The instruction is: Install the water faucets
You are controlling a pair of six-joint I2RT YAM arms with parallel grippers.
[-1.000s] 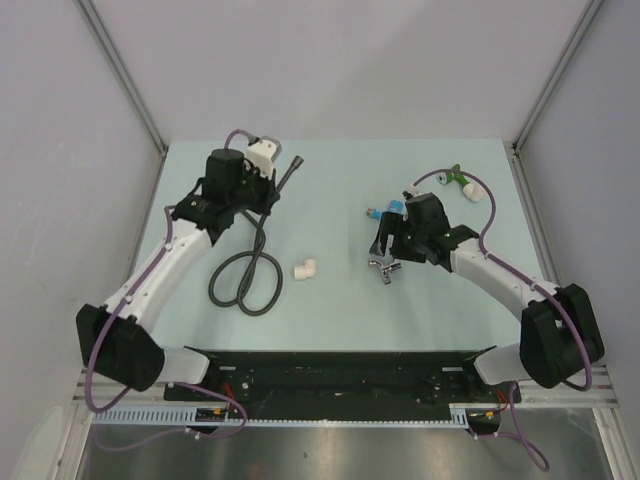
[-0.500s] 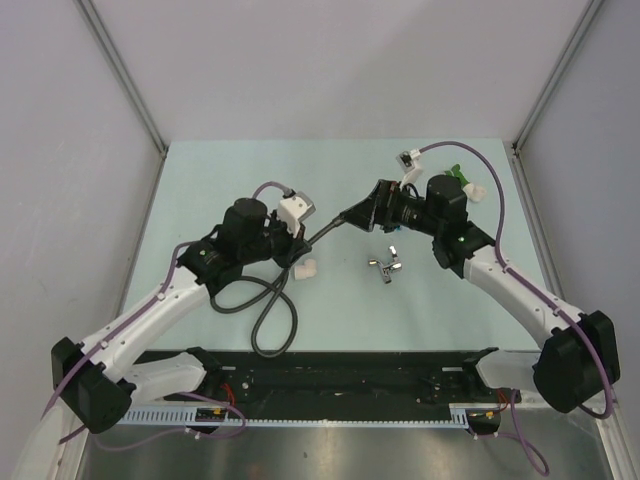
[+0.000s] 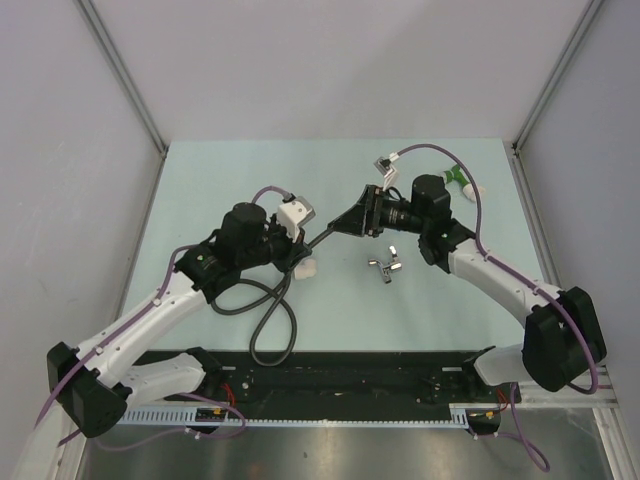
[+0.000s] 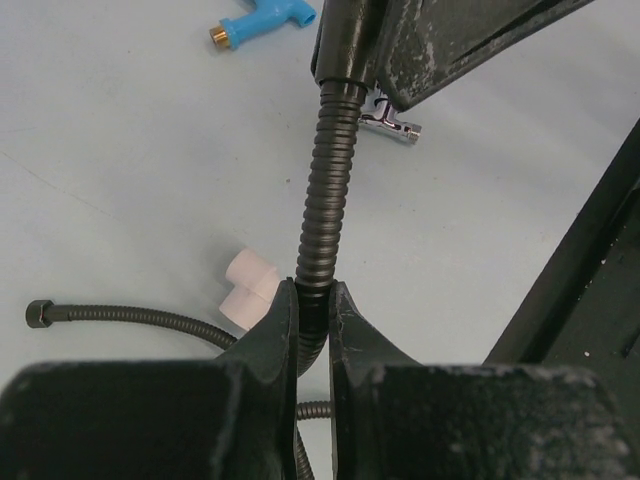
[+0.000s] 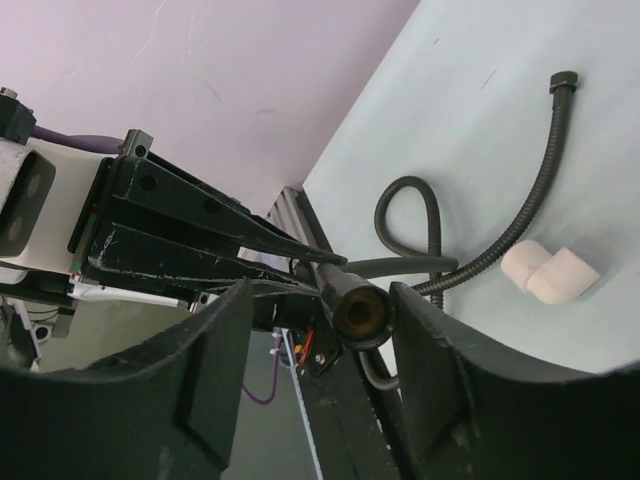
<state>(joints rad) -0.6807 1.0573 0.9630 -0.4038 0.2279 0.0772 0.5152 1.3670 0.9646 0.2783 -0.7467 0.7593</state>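
Note:
The chrome faucet (image 3: 387, 265) lies on the table, held by neither gripper; it also shows in the left wrist view (image 4: 395, 122). My left gripper (image 3: 303, 244) is shut on the black flexible hose (image 3: 268, 312), near one end, and holds it raised (image 4: 313, 300). The ribbed hose (image 4: 328, 180) runs forward into my right gripper (image 3: 348, 222). In the right wrist view my right gripper (image 5: 320, 312) is open, with the hose's end nut (image 5: 360, 312) between its fingers, close to the right finger.
A white elbow fitting (image 3: 305, 267) lies just under the left gripper. A blue fitting (image 4: 265, 18) lies beyond. A green-and-white part (image 3: 462, 180) sits at the back right. The hose's other end (image 5: 562, 80) rests on the table.
My left arm carried the hose from the back left to the centre. My right arm left the faucet, turned to face left, and moved its open jaws around the hose end.

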